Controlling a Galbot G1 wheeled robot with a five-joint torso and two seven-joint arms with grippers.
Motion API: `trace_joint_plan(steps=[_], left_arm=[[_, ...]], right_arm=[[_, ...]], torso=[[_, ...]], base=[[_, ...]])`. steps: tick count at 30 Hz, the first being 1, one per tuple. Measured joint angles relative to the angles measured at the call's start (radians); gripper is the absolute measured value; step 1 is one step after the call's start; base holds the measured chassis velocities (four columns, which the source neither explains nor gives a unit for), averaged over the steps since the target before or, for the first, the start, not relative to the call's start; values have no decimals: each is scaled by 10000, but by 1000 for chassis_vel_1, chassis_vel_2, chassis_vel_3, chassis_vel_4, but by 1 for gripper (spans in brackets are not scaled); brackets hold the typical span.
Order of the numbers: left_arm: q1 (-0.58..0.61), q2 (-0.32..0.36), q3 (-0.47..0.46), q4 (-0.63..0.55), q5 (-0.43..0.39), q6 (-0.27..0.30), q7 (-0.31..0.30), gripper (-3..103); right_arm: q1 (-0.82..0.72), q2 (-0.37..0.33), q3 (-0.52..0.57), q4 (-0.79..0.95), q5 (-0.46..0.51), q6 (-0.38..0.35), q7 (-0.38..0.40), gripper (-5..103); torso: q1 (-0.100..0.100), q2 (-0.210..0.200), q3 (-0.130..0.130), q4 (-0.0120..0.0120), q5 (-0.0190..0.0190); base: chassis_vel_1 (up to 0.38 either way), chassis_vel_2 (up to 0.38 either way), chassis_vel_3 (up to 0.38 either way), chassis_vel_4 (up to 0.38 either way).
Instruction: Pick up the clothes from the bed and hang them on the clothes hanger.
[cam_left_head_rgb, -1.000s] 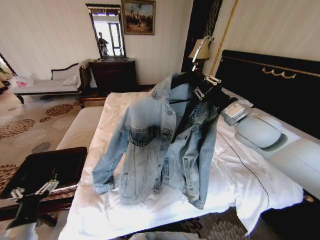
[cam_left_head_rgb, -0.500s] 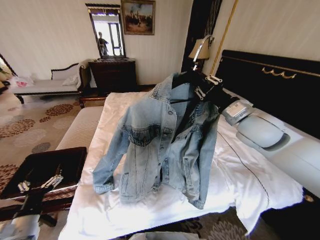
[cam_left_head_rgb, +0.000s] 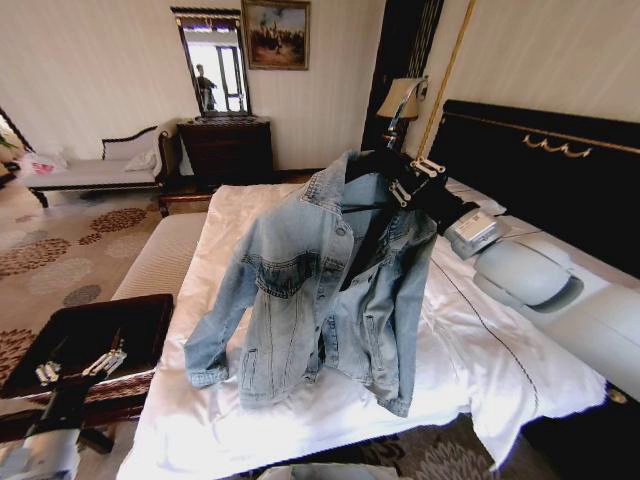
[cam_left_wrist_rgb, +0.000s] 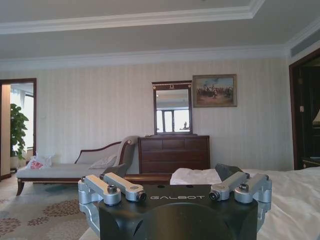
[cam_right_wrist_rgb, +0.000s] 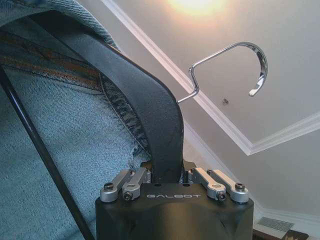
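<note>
the right gripper held the clothes hanger by one black shoulder, its jaws pinched on that bar so the silver hook stood free above for catching on a rail. the denim jacket hung from the hanger over the middle of the bed, already draped on the frame with its collar at the top and front open. its hem and one cuff lay on the white sheet near the foot edge, which suggested the load was not yet lifted high enough to swing clear. the grip sat off to one side of the hook, and the jacket hung tilted, its far shoulder lower, probably for that reason. the dark headboard stood behind the arm at the bed's head edge.

the left gripper waited low by the dark bench off the bed's left foot corner, jaws spread and holding nothing, kept out of the way of the hanging cloth. in its wrist view the left gripper faced a dresser across the room. by these signs the hanging onto the hanger looked done, with only the carrying off left.
</note>
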Motion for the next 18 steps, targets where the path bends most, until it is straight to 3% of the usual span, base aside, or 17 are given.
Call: trace_joint_plan(steps=[18], left_arm=[[3,-3,0,-1,-5,-8,2,100]], right_arm=[[-6,-78,21,221,-31,-88,136,27]], torso=[[5,-2,2,0,0]], base=[[20,-26,-27,25]])
